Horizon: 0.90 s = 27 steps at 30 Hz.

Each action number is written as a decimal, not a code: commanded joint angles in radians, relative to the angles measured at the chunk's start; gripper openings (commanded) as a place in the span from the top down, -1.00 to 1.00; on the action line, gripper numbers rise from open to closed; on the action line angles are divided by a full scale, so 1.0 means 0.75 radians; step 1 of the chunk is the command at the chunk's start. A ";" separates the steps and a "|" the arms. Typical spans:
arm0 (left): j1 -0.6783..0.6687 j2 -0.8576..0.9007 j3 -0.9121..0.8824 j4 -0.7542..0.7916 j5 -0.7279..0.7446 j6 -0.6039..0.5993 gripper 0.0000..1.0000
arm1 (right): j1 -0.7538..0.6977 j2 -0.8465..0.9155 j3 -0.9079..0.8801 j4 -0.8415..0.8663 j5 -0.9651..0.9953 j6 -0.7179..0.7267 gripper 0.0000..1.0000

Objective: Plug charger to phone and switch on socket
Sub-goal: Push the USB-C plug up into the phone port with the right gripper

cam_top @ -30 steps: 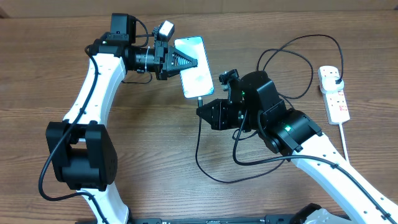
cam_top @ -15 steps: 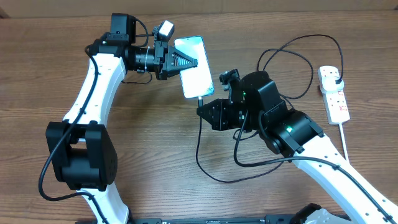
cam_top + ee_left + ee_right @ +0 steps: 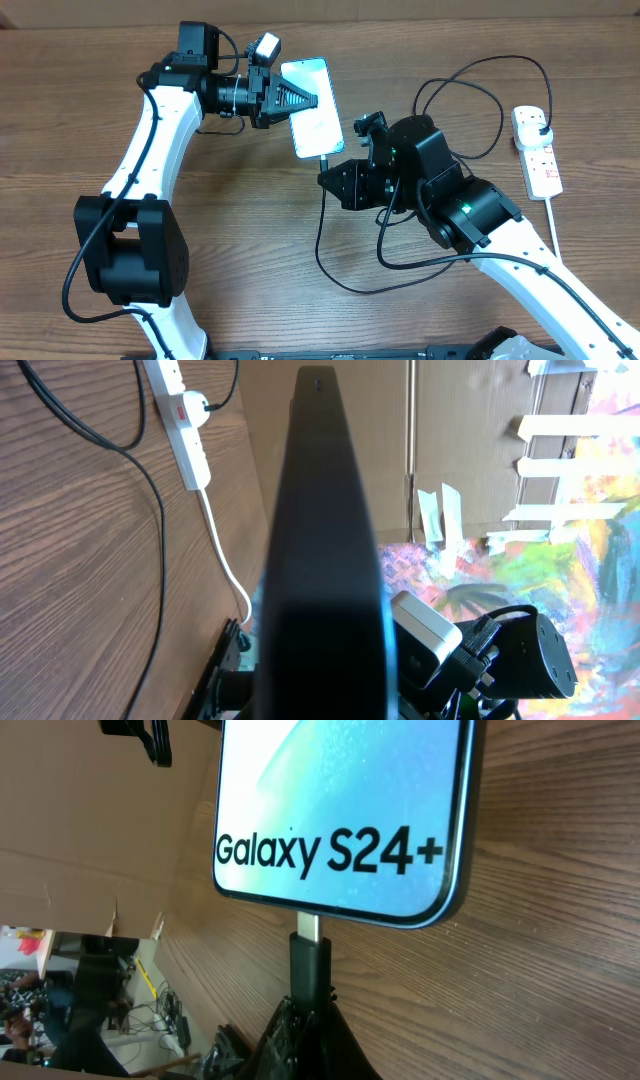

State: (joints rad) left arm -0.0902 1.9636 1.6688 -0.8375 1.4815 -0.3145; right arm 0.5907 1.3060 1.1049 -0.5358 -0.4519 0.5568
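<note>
My left gripper (image 3: 300, 100) is shut on the phone (image 3: 312, 120), holding it by its left edge above the table; its light blue screen reads "Galaxy S24+" in the right wrist view (image 3: 345, 810), and its dark edge fills the left wrist view (image 3: 318, 550). My right gripper (image 3: 327, 172) is shut on the charger connector (image 3: 310, 960), whose metal tip sits in the phone's bottom port. The black charger cable (image 3: 322, 250) loops over the table to a white plug (image 3: 540, 122) in the white socket strip (image 3: 538, 155) at the right.
The strip's thick white cord (image 3: 552, 220) runs toward the front right. The strip and cord also show in the left wrist view (image 3: 185, 430). Cable loops (image 3: 460, 100) lie behind my right arm. Cardboard and taped walls stand beyond the table.
</note>
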 commanded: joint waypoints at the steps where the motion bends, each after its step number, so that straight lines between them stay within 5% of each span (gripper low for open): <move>1: -0.003 -0.029 0.021 0.001 0.086 0.024 0.92 | 0.004 -0.036 -0.007 -0.002 0.018 -0.010 0.92; 27: -0.004 -0.029 0.021 0.007 0.075 0.031 0.92 | 0.004 -0.036 -0.007 0.010 0.018 -0.011 0.92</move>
State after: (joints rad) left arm -0.0902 1.9636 1.6688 -0.8368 1.4887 -0.3145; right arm 0.5907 1.3060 1.1049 -0.5400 -0.4450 0.5571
